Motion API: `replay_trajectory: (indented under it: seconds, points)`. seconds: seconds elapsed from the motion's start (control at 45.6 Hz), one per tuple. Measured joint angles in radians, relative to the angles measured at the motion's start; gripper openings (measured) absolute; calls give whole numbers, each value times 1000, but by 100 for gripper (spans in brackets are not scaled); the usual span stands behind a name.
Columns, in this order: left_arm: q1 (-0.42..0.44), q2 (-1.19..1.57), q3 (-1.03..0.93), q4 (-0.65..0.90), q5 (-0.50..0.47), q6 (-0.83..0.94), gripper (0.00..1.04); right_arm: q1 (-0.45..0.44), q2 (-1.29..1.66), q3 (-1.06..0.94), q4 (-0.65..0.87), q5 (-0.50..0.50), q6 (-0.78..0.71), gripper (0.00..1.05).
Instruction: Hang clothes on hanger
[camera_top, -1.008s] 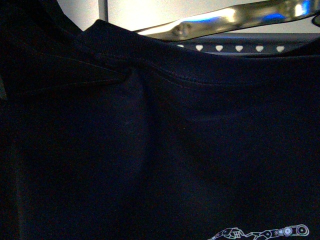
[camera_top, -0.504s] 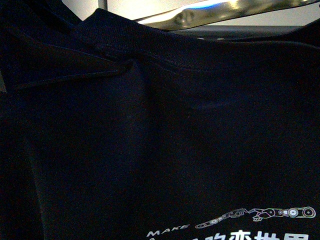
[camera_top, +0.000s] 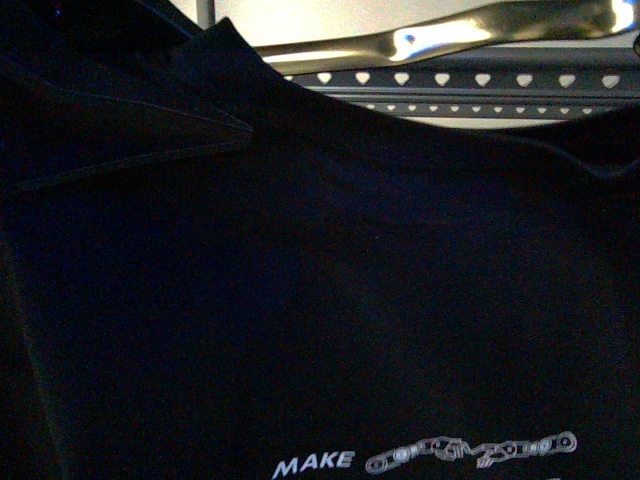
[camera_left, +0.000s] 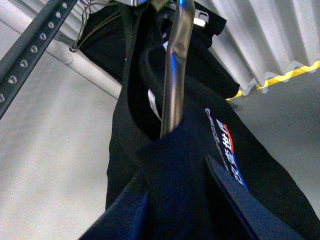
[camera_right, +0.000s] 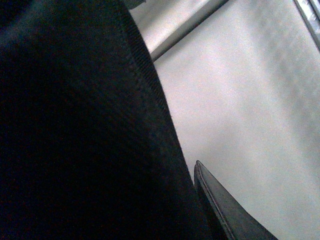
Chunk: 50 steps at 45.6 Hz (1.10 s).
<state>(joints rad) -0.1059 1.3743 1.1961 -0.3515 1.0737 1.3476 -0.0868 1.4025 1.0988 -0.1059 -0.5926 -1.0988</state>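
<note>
The clothes (camera_top: 330, 290), a black T-shirt, fill the front view, with white "MAKE" lettering (camera_top: 312, 464) and a robot-arm graphic (camera_top: 470, 452) at the bottom edge. Above the collar shows a grey rail with heart-shaped holes. In the left wrist view my left gripper (camera_left: 175, 202) is shut on a bunch of the clothes (camera_left: 175, 180), which hang down from it. The grey rail (camera_left: 30, 55) runs beside them. In the right wrist view my right gripper (camera_right: 192, 210) is shut on the clothes (camera_right: 75, 125); only one finger (camera_right: 222, 210) shows.
A shiny curved metal bar (camera_top: 450, 38) crosses just above the collar. In the left wrist view this bar (camera_left: 172, 75) runs into the shirt's neck opening. A pale floor (camera_right: 250, 100) and a yellow line (camera_left: 290, 74) lie below.
The shirt has risen in the front view, bringing the "MAKE" lettering and the whole graphic into sight. The heart-holed rail, hidden half a second ago, shows above the collar again.
</note>
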Motion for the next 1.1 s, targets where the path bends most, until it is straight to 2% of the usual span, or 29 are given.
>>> replay_trajectory:
  seconds: [0.11, 0.197, 0.241, 0.395, 0.438, 0.482, 0.526, 0.592, 0.614, 0.636, 0.658, 0.679, 0.723, 0.745, 0.767, 0.811, 0.855, 0.877, 1.008, 1.096]
  points:
    - [0, 0, 0, 1, 0, 0, 54, -36, 26, -89, 69, 16, 36, 11]
    - [0, 0, 0, 1, 6, 0, 63, -51, 41, -123, 85, 51, 73, 10]
    - [0, 0, 0, 1, 8, 0, 72, -68, 60, -156, 109, 72, 124, 9]
    - [0, 0, 0, 1, 8, 0, 93, -92, 86, -208, 155, 105, 265, 8]
    - [0, 0, 0, 1, 8, 0, 100, -101, 96, -214, 140, 146, 338, 8]
    - [-1, -2, -1, 5, 3, -1, 98, -102, 97, -218, 127, 175, 400, 8]
    - [-15, -34, -73, 174, -137, -153, 98, -103, 93, -235, 121, 175, 483, 8]
    - [-15, -48, -151, 480, -408, -446, 98, -101, 77, -260, 103, 167, 588, 8]
    - [-13, -44, -156, 540, -470, -563, 98, -98, 69, -270, 96, 159, 625, 8]
    - [-5, -35, -149, 634, -605, -756, 98, -93, 50, -287, 86, 141, 689, 8]
    - [3, -28, -132, 645, -690, -870, 98, -88, 35, -297, 78, 135, 722, 8]
    - [9, -26, -121, 641, -730, -897, 98, -85, 28, -302, 74, 132, 738, 8]
    - [48, -14, -46, 546, -956, -1203, 98, -67, -17, -327, 50, 104, 823, 8]
    - [67, -14, -28, 509, -1044, -1338, 98, -57, -40, -337, 35, 94, 871, 8]
    - [78, -14, -26, 502, -1088, -1438, 98, -50, -54, -341, 26, 90, 893, 8]
    - [96, -15, -19, 467, -1131, -1556, 98, -35, -73, -345, 7, 79, 937, 8]
    - [120, -21, -27, 483, -1114, -1677, 98, -20, -87, -345, -14, 77, 982, 8]
    - [119, -31, -42, 508, -1099, -1687, 94, -11, -89, -343, -26, 81, 1002, 8]
    - [109, -214, -292, 634, -1075, -1461, 64, 0, 20, -232, -101, 87, 1128, 8]
    - [107, -283, -402, 693, -1074, -1409, 52, -14, 92, -151, -115, 114, 1206, 8]
